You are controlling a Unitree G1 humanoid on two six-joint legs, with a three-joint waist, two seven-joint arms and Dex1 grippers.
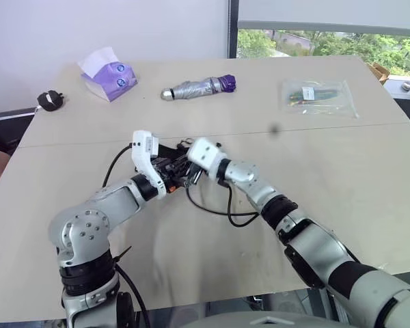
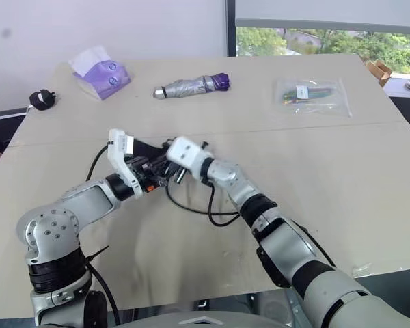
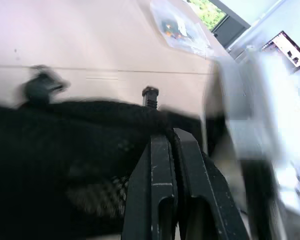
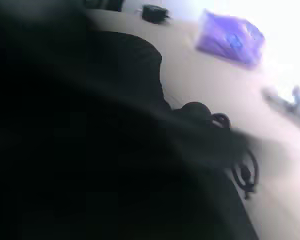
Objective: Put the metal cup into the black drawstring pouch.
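Two sets of jaws are clamped on the black drawstring pouch (image 3: 75,165), held between the left gripper (image 3: 172,145) and right gripper (image 1: 191,172) above the tabletop (image 1: 314,178); limp, light cloth, best pinched at its corded rim.

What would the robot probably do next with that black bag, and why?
Probably pull the black drawstring pouch open. Both the left gripper and right gripper are shut at it, the left pinching its edge, and I can't see the metal cup.
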